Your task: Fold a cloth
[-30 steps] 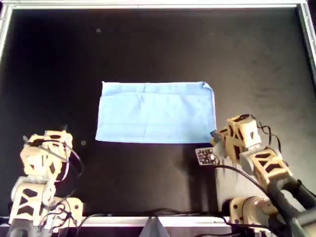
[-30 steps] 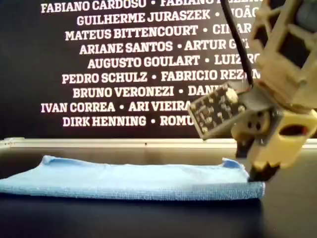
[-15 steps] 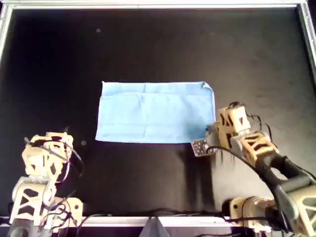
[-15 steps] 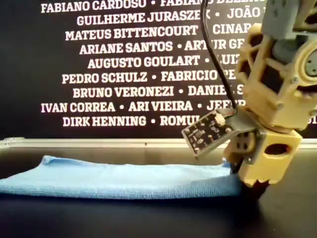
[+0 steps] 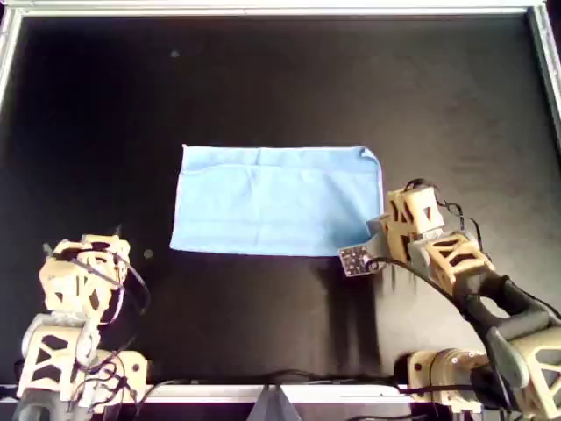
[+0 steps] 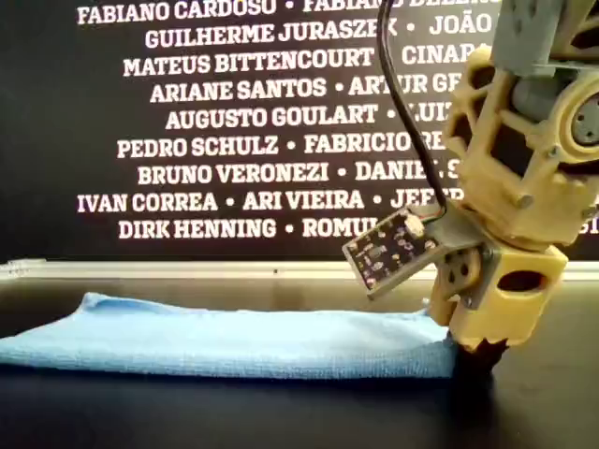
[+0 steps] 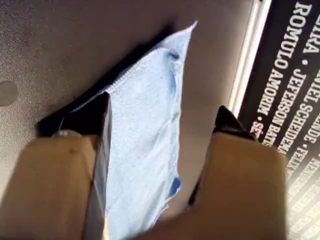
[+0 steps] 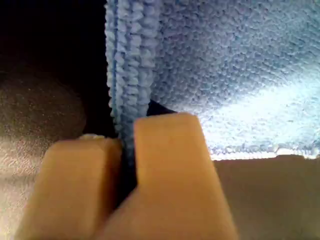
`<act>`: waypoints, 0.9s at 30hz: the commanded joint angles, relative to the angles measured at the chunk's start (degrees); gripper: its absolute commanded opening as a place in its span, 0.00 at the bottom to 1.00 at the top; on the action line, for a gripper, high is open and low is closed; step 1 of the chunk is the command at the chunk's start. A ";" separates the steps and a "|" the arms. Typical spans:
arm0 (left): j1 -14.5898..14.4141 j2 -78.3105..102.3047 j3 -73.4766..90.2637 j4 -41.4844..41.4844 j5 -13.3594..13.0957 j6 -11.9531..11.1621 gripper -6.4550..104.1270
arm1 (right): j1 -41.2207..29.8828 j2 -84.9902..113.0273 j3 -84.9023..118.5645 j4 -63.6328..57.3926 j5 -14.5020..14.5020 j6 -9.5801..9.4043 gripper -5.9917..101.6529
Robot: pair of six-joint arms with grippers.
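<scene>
A light blue cloth [image 5: 277,201] lies flat on a black table [image 5: 263,79], folded into a wide rectangle near the middle of the overhead view. Its long edges run across that view, and faint crease lines cross its surface.

The right gripper [image 5: 377,235] is down at the cloth's corner that sits lower right in the overhead view. In the right wrist view its tan fingers [image 8: 167,165] are pressed together on the doubled hem of the cloth [image 8: 220,70], with the layered edge caught between them. In the exterior view this gripper [image 6: 473,346] stands upright at the exterior view's right end of the cloth [image 6: 225,341], its tip touching the table. A small circuit board [image 6: 391,251] juts out from its side, and a black cable [image 6: 402,103] runs up the arm.

The left gripper [image 5: 83,272] rests well apart from the cloth, at the lower left of the overhead view. In the left wrist view its jaws are spread wide and hold nothing, and the cloth [image 7: 150,130] shows between them in the distance.

A dark wall printed with white names [image 6: 234,122] stands behind the table in the exterior view.
</scene>
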 commanded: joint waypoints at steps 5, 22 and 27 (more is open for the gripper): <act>1.41 0.88 -1.49 -0.79 0.00 0.18 0.71 | 0.35 0.97 -13.62 -0.97 -0.79 0.18 0.07; 1.41 0.88 -1.49 -0.79 0.00 0.18 0.70 | 23.82 -12.13 -38.14 -0.97 -0.18 0.09 0.07; 1.41 0.88 -0.88 -0.79 0.00 0.18 0.70 | 28.65 -21.36 -49.83 -0.97 -0.53 -0.79 0.07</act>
